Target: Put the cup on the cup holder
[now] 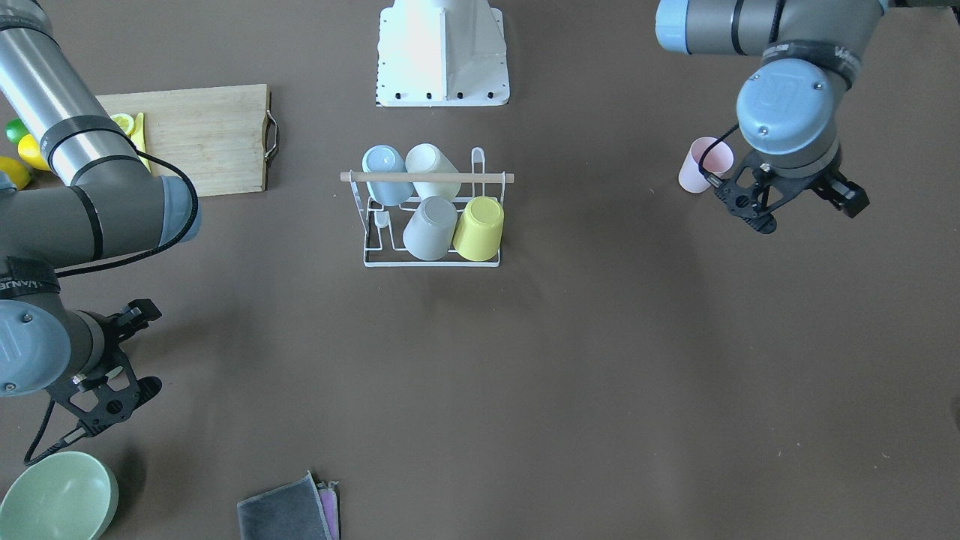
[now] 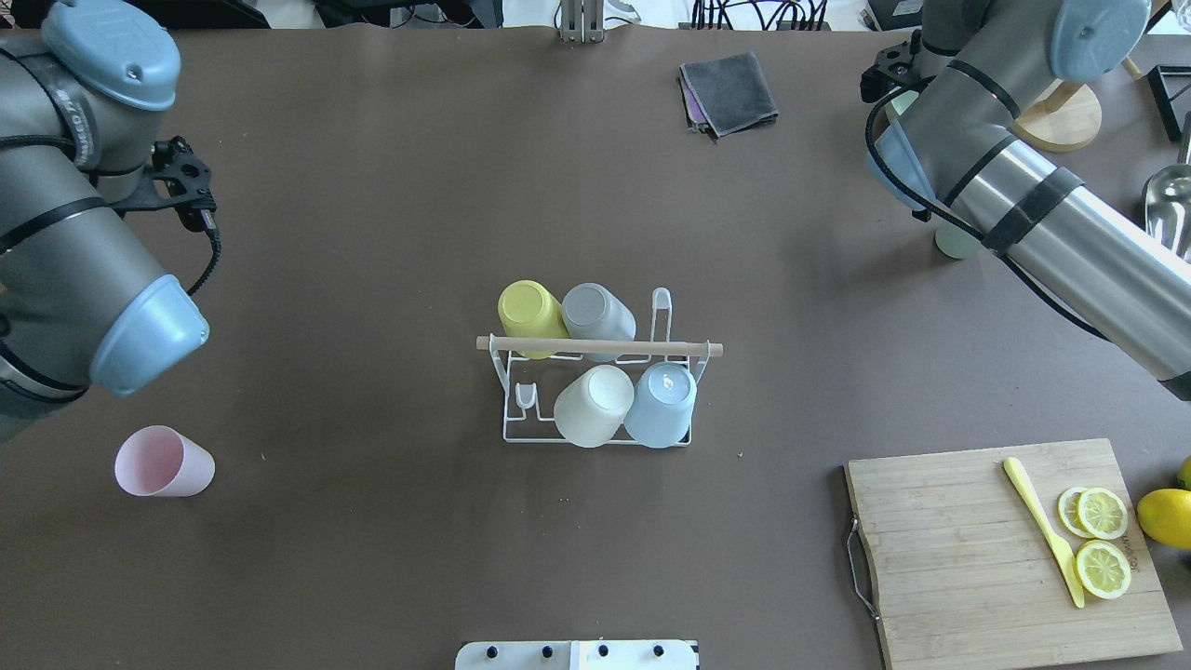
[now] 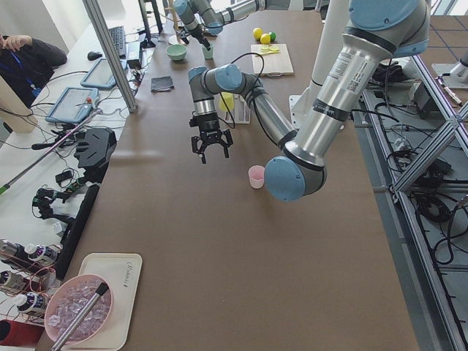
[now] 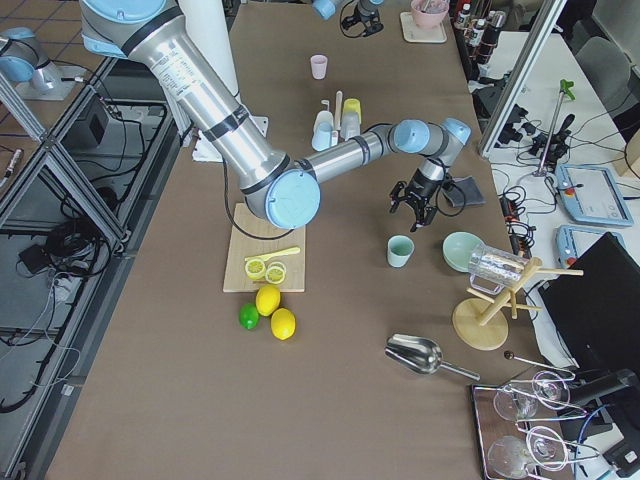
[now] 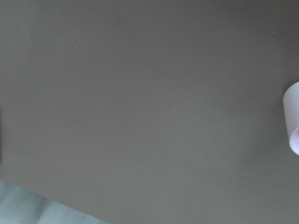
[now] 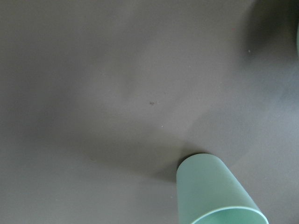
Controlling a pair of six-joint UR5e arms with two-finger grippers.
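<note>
The white wire cup holder (image 1: 431,261) with its wooden rod (image 1: 427,178) stands mid-table; it also shows in the overhead view (image 2: 595,437). It holds blue (image 1: 386,174), cream (image 1: 433,166), grey (image 1: 430,227) and yellow (image 1: 478,227) cups, all upside down. A pink cup (image 1: 705,165) stands upright on the table beside my left gripper (image 1: 810,214), which is open, empty and hovers above the table. The pink cup also shows at the left wrist view's right edge (image 5: 292,123). My right gripper (image 1: 150,349) is open and empty, near a green cup (image 6: 217,196).
A wooden cutting board (image 1: 202,139) with lemon slices and a yellow knife (image 2: 1042,530) lies on the robot's right. Whole lemons and a lime (image 4: 265,310) lie beside it. A green bowl (image 1: 56,495) and a folded grey cloth (image 1: 289,510) lie at the far edge.
</note>
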